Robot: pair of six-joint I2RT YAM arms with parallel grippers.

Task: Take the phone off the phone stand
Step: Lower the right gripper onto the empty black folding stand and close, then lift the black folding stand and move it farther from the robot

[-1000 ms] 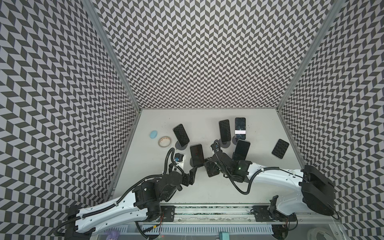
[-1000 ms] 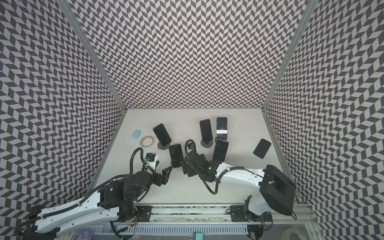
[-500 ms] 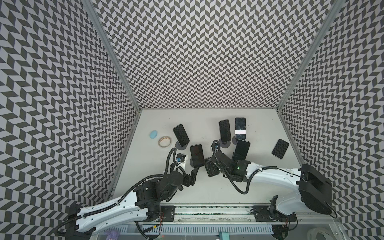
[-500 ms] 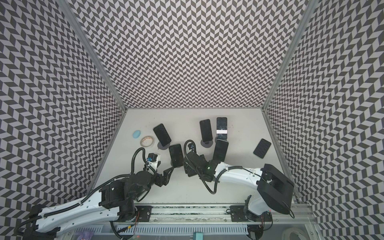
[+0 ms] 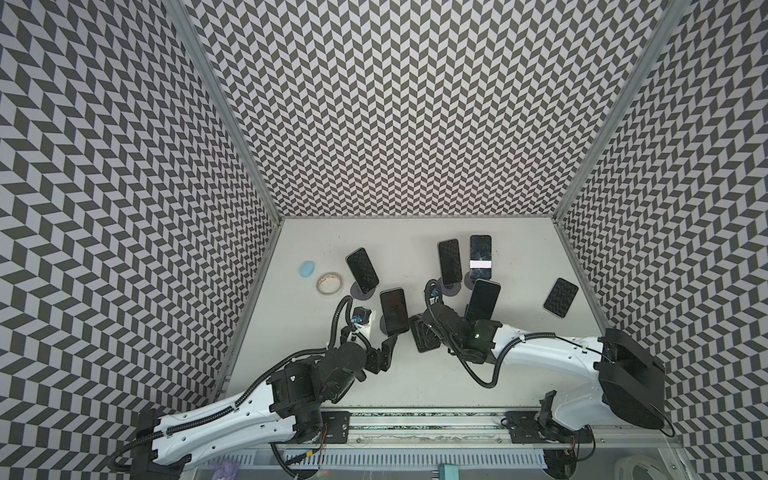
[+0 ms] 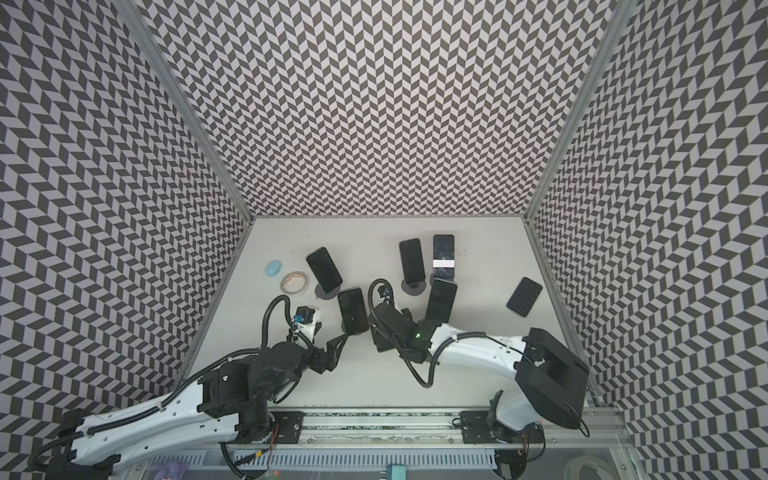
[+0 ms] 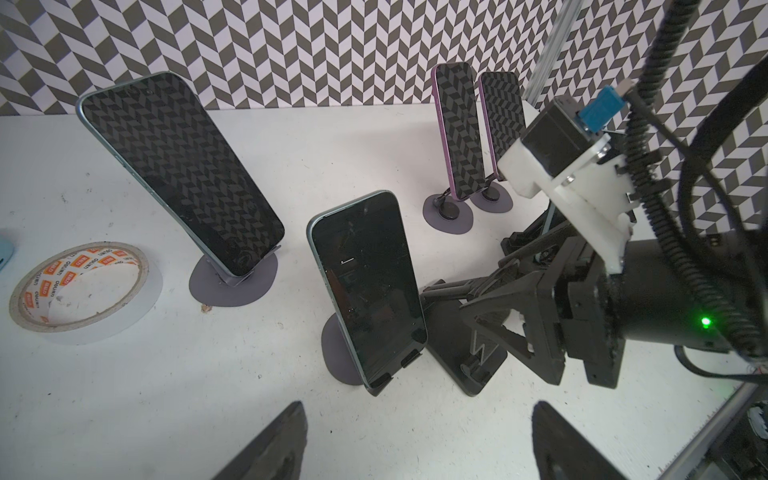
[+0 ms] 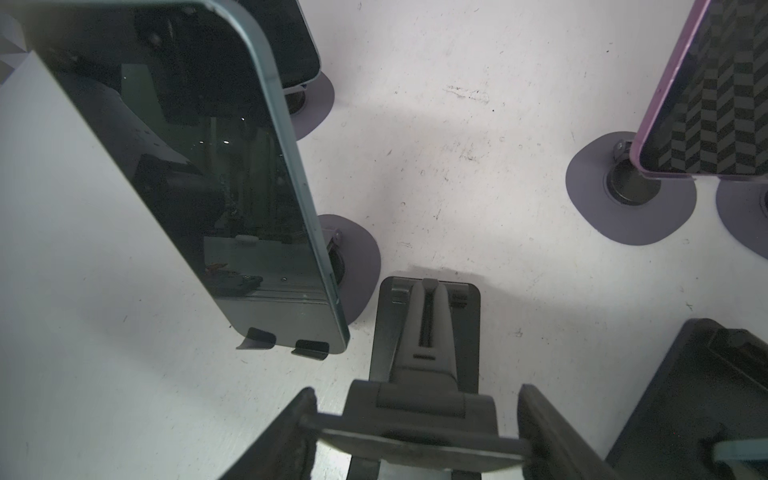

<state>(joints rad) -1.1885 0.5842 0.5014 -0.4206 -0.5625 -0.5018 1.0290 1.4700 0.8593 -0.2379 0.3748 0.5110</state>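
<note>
Black stand (image 5: 419, 345), empty, just beside the phone (image 5: 394, 311) in both top views. Left wrist: phone leans on grey stand (image 7: 336, 357), left gripper (image 7: 417, 405) spread open before it. Right wrist: right gripper (image 8: 417, 395) closing around black stand's plate.

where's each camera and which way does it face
top views: high over the arms' bases, looking down on the table; left arm, right arm show
left wrist: left arm, facing the back wall and teal phone; own open fingertips, right arm show
right wrist: right arm, looking down at the black stand; own fingers closing around it
shared: wrist views both show phone and stand
</note>
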